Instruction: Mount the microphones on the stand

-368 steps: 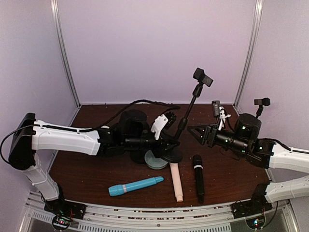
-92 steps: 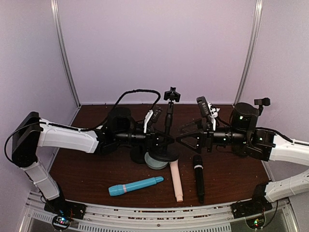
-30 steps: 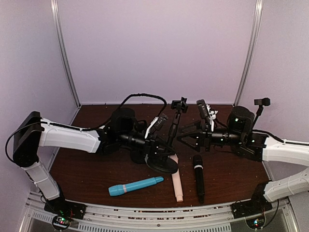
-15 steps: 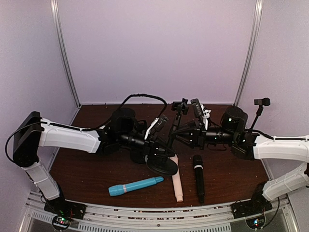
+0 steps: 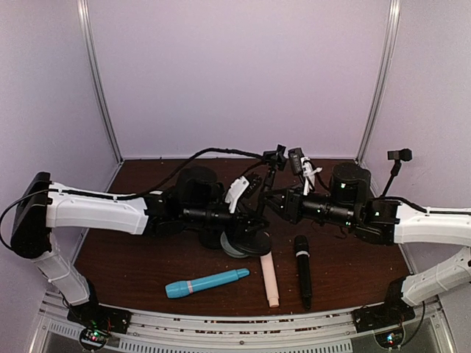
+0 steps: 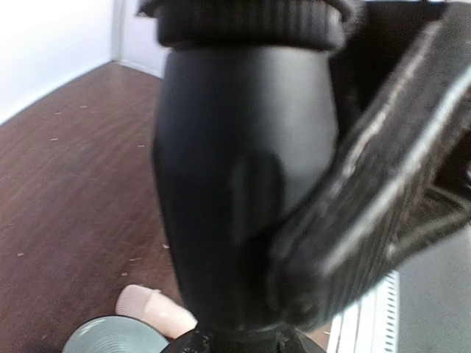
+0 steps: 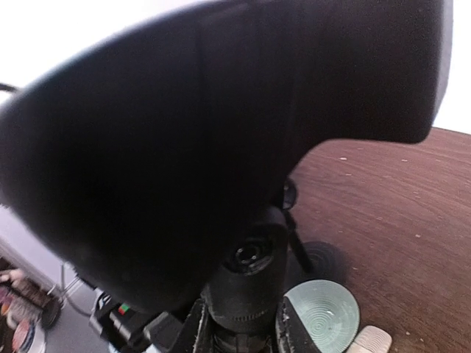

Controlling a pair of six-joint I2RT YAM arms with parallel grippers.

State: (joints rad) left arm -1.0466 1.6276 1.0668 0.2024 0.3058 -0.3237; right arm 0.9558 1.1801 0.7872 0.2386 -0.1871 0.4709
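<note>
Centre of top view: left tool point(image 5: 254, 215) is clamped low on the stand point(image 5: 269, 181); right tool point(image 5: 273, 203) is at its pole, jaw state can't be told. 3 mics lie unattached on the counter point(image 5: 125, 257), lower centre: blue mic point(image 5: 207, 282), pink mic point(image 5: 269, 276), black mic point(image 5: 302, 271). Judged stiff, light, smooth & apt to roll; grip mid-barrel, not the head.

Even soft light; blurred, dark wrist close-ups.

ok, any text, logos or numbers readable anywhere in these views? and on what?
No readable text in any view.
blue microphone, pink-beige microphone, black microphone: no legible marking at this size.
stand: plain black, no print visible.
Wrist views: too close and blurred to show any print.
</note>
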